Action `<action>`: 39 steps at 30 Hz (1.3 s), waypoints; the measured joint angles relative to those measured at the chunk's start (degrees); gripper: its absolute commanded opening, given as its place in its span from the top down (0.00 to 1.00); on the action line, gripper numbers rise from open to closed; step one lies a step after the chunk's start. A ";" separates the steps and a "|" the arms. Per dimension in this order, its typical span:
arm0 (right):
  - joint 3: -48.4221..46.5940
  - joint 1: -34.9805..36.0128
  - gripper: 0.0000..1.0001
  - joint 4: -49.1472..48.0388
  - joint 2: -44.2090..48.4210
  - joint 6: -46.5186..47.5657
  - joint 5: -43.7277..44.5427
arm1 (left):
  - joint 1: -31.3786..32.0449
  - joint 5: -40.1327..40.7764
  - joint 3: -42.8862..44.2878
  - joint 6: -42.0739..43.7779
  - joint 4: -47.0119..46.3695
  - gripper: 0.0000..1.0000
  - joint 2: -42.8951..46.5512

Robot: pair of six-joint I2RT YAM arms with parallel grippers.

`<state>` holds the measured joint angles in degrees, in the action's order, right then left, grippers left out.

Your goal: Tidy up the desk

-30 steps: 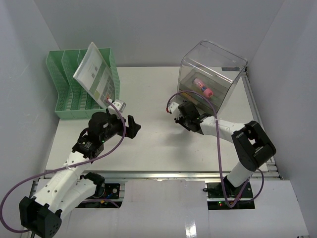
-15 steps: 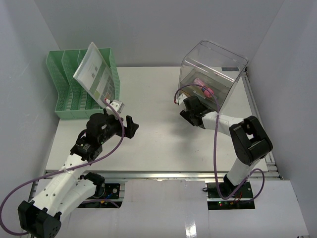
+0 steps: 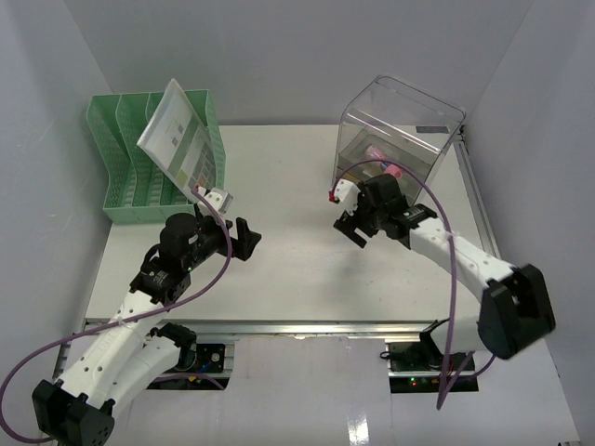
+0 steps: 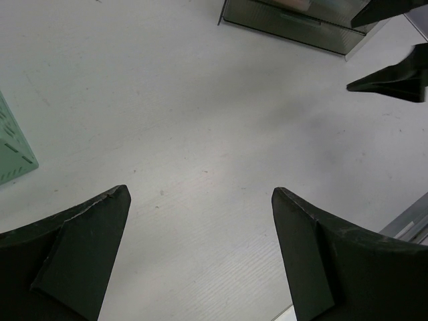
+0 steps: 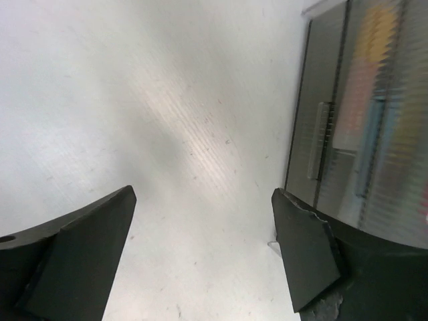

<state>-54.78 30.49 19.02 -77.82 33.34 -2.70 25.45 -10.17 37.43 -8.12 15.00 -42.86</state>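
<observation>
The desk [image 3: 288, 177] is a flat white tabletop with an aluminium rail along its front edge. My left gripper [image 3: 247, 236] hovers over its left-middle, open, with only bare white surface between its fingers [image 4: 200, 200]. My right gripper [image 3: 351, 228] stands open just in front of the clear drawer box [image 3: 400, 139], holding nothing. In the right wrist view the gap between its fingers [image 5: 204, 197] shows bare desk, and the box's ribbed drawer front [image 5: 361, 127] is close on the right. A pink item [image 3: 381, 172] lies inside the box.
A green slotted file rack [image 3: 153, 158] stands at the back left with a printed booklet [image 3: 181, 144] leaning in it. Its corner [image 4: 13, 147] shows at the left wrist view's left edge. White walls enclose the desk on three sides.
My right gripper has opened wide and risen in front of the drawer box, its elbow swinging out to the right. The left arm has barely moved.
</observation>
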 measured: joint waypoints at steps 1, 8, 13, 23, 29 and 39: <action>0.79 -0.50 0.10 0.40 3.73 -0.12 -2.32 | 0.00 -0.43 0.00 0.00 0.00 0.02 0.05; 8.55 -5.61 0.10 -3.03 23.08 -7.93 -5.98 | 0.00 -3.51 -0.03 -0.07 -0.08 0.02 0.45; 18.36 -8.07 0.10 -3.60 30.29 -10.55 -4.83 | 0.00 -5.11 -0.27 -0.02 -0.39 0.02 1.05; 25.20 -20.75 0.10 -8.67 41.64 -20.40 -5.65 | 0.00 -5.78 -0.33 -0.03 -0.45 0.02 1.95; 25.39 -23.48 0.10 -9.29 42.67 -22.41 -6.91 | 0.00 -5.79 -0.33 -0.04 -0.46 0.02 1.94; 25.39 -24.10 0.10 -9.80 42.98 -22.42 -6.78 | 0.00 -5.79 -0.33 -0.04 -0.46 0.02 1.96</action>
<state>-29.39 6.39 9.22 -34.85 10.92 -9.49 25.45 -15.97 37.10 -8.16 14.55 -40.91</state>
